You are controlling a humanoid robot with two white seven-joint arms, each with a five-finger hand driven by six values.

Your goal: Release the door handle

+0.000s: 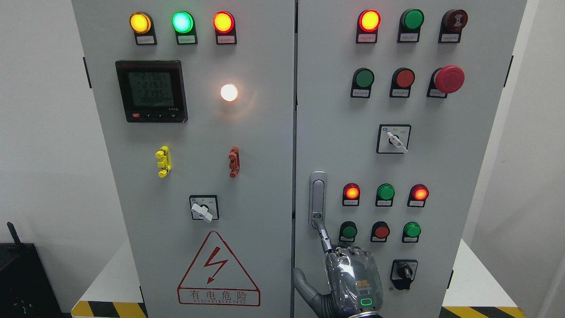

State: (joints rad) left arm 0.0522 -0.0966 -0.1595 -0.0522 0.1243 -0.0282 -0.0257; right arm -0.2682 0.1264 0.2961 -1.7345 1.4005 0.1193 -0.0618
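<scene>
A silver door handle (318,198) stands upright in its recess at the left edge of the right cabinet door (441,176). My right hand (351,282) rises from the bottom edge just below it, its back toward the camera. The index finger (323,236) is stretched up and its tip touches the handle's lower end. The thumb (304,285) is spread out to the left, over the seam between the doors. The other fingers are tucked out of sight behind the knuckles. Nothing is held. The handle lies flush and the door looks closed.
Lit and unlit push buttons (382,231) and a black rotary switch (404,274) sit just right of the hand. The left door (185,247) carries a meter, a selector switch and a red warning triangle. A black box (22,282) stands at the lower left.
</scene>
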